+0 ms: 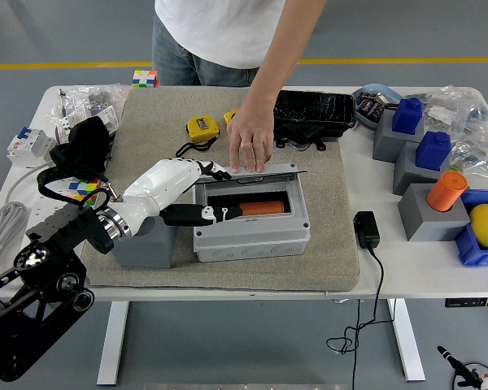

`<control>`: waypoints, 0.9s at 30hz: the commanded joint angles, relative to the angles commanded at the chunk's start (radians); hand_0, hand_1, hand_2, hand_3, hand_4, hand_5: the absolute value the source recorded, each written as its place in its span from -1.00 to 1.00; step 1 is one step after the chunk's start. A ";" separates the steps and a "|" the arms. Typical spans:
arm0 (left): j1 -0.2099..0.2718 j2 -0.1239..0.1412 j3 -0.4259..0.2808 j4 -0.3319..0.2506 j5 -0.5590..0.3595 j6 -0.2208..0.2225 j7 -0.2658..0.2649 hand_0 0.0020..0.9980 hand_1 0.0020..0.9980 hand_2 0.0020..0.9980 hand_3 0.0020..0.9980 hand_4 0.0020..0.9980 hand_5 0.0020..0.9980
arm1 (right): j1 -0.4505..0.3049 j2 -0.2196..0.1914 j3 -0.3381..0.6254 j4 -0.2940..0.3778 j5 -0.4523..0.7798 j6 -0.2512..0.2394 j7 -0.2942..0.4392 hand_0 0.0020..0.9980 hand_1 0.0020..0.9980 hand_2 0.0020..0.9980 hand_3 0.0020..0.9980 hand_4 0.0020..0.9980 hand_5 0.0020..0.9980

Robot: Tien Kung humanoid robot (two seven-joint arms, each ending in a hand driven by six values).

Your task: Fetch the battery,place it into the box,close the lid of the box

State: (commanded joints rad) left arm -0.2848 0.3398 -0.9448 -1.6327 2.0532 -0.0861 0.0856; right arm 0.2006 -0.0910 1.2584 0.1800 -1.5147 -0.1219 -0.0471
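Resting inside the grey plastic box (252,236), the orange battery (263,208) awaits closing; a person's hand (250,140) holds the box's back edge, while the left hand (202,213), seemingly empty-fingered, pushes the clear lid shut.

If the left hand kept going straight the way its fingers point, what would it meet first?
The left hand points right, across the open box. Its fingertips already reach past the box's left wall, so it would likely meet the orange battery inside first. Depth is unclear; it may pass above the battery.
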 joint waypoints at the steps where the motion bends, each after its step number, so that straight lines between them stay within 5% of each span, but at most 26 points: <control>1: 0.002 0.010 0.012 -0.003 -0.001 0.000 -0.001 0.53 0.52 0.44 0.47 1.00 1.00 | 0.000 0.000 -0.002 0.000 0.002 0.000 0.000 0.70 0.60 0.57 0.68 1.00 1.00; 8: 0.013 0.042 0.048 -0.009 -0.001 -0.002 -0.002 0.53 0.51 0.42 0.46 1.00 1.00 | 0.000 0.001 0.002 0.000 0.000 0.000 0.000 0.70 0.60 0.58 0.68 1.00 1.00; 16: 0.019 0.030 0.024 -0.010 0.006 0.016 -0.016 0.53 0.51 0.42 0.46 1.00 1.00 | 0.003 0.001 0.005 0.000 -0.001 0.000 0.000 0.70 0.60 0.57 0.68 1.00 1.00; 23: 0.030 -0.039 -0.112 0.012 -0.018 0.077 -0.075 0.51 0.52 0.42 0.47 1.00 1.00 | 0.001 0.007 -0.001 0.000 0.004 0.000 0.000 0.70 0.60 0.57 0.68 1.00 1.00; 27: 0.034 -0.095 -0.225 0.047 -0.115 0.122 -0.142 0.54 0.60 0.52 0.51 1.00 1.00 | -0.002 0.009 0.000 0.000 0.003 0.000 -0.001 0.70 0.60 0.57 0.68 1.00 1.00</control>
State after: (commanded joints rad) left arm -0.2507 0.2449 -1.1699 -1.5853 1.9378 0.0356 -0.0567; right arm 0.1990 -0.0818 1.2585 0.1800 -1.5117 -0.1217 -0.0477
